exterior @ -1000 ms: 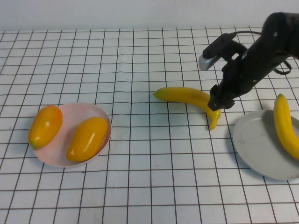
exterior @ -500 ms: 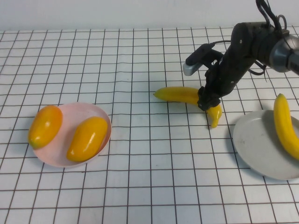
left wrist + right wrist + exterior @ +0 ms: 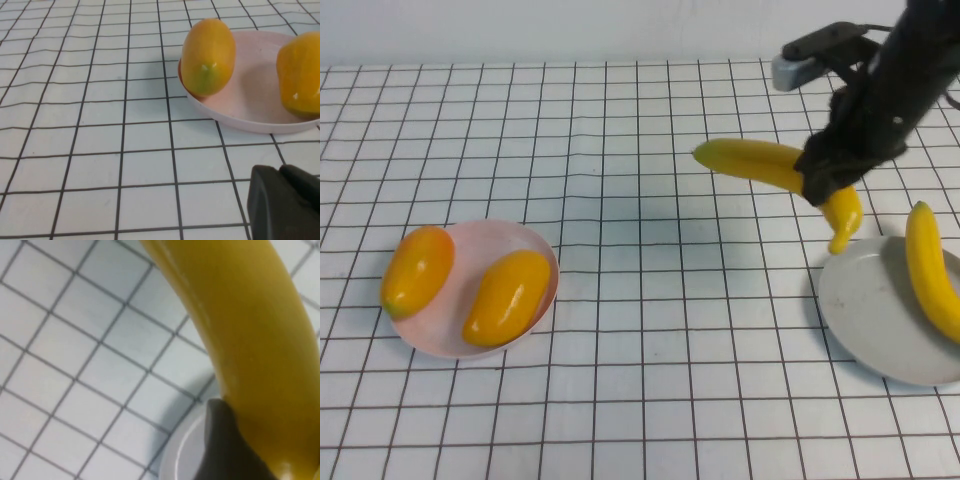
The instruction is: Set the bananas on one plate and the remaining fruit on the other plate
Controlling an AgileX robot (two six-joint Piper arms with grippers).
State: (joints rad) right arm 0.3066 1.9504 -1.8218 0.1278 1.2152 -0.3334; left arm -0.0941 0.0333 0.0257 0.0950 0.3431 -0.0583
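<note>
My right gripper (image 3: 823, 180) is shut on a long yellow banana (image 3: 770, 168) and holds it in the air, just left of the grey-blue plate (image 3: 875, 310). In the right wrist view the banana (image 3: 250, 320) fills the frame beside one dark finger (image 3: 225, 450), with the plate's rim (image 3: 180, 450) below. The second banana (image 3: 930, 270) lies on the grey-blue plate. Two orange-yellow stubby fruits (image 3: 417, 268) (image 3: 507, 296) lie on the pink plate (image 3: 545, 262) at the left. The left wrist view shows that plate (image 3: 250, 100) with both fruits (image 3: 208, 56) (image 3: 300, 75). My left gripper (image 3: 287, 205) is near it, out of the high view.
The table is a white surface with a black grid (image 3: 640, 380). A white wall runs along the far edge.
My right gripper closed on the banana that lay on the table, lifted it and carried it right, toward the grey-blue plate. The fruits on the pink plate have not moved.
</note>
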